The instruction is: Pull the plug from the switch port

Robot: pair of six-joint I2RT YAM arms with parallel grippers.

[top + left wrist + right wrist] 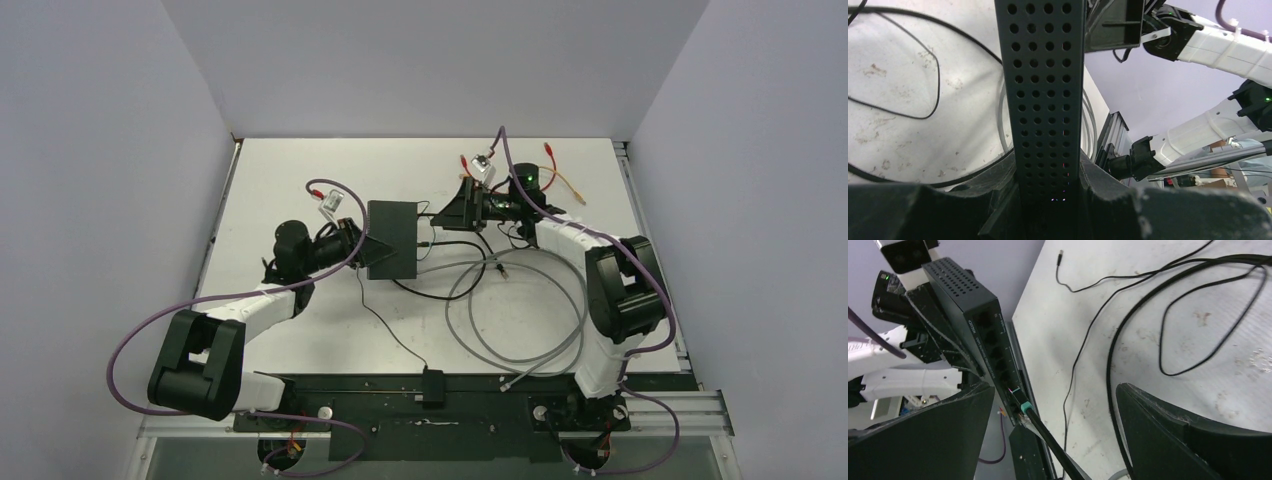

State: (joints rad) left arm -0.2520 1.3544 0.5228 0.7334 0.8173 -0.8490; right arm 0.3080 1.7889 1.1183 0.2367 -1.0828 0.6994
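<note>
The switch [392,238] is a flat matte-black box in the middle of the table. My left gripper [364,246] is shut on its left edge. In the left wrist view its perforated side [1042,90] stands between my fingers, with my gripper [1048,176] clamped on it. In the right wrist view the switch [964,299] shows its row of ports. A black plug with a teal collar [1023,407] sits in a port near the lower end, and its black cable [1053,442] runs toward me. My right gripper [1055,435] is open, with its fingers on either side of that cable. In the top view it [438,214] is just right of the switch.
A clear plug sits in the port beside the teal one. A grey cable [520,315] loops on the table right of centre. Thin black wires [1168,325] lie nearby, one leading to a small black block [433,385] at the near edge. Red-tipped cables [553,160] lie at the back.
</note>
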